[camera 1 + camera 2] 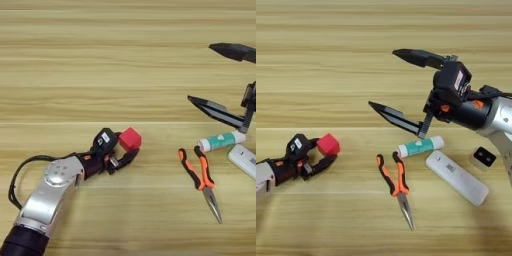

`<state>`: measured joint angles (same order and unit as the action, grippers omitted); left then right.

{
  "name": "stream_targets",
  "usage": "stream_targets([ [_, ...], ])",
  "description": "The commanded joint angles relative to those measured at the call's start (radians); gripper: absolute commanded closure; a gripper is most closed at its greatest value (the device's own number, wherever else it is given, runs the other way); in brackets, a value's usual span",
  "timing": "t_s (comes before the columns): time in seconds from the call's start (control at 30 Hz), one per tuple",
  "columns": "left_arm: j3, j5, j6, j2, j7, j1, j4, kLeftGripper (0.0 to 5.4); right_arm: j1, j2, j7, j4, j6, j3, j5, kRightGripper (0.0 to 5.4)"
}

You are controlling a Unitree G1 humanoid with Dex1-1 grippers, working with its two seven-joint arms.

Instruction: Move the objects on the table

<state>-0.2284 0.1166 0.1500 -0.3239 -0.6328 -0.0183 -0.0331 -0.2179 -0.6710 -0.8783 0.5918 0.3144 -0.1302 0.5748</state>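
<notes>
While the left gripper (125, 149) pinches the red cube (130, 138) only at its lower edge above the counter (75, 75), it could slip; the right gripper (393, 80) hovers spread beyond the white device (456, 177).

You have four bystanders, a white device among them, on the right half of the view. The pliers (396, 182), orange-handled, lie just right of centre with the nose pointing toward 5 o'clock. The tube (420, 146), white with a green band, lies just beside the handles at their 1 o'clock, and a small block (484, 157), black-topped, sits near the 3 o'clock edge.
</notes>
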Motion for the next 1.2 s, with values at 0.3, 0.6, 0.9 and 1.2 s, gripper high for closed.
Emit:
stream_targets([
  [0.3,0.023,-0.001,-0.02,-0.004,0.005,-0.008,0.016,0.96,0.004,-0.014,-0.004,0.0,-0.016,-0.009,-0.001,0.0],
  [0.6,0.064,0.024,-0.042,0.004,0.008,-0.02,0.063,0.12,0.007,-0.012,0.002,-0.002,-0.022,-0.008,-0.002,0.0],
  [0.9,0.111,0.061,-0.052,0.027,0.03,-0.043,0.097,0.04,0.033,-0.005,0.028,-0.002,-0.019,-0.029,0.005,0.0],
  [1.2,0.151,0.084,-0.078,0.052,0.054,-0.072,0.108,0.04,0.125,0.007,0.072,-0.022,-0.032,-0.061,-0.016,0.0],
])
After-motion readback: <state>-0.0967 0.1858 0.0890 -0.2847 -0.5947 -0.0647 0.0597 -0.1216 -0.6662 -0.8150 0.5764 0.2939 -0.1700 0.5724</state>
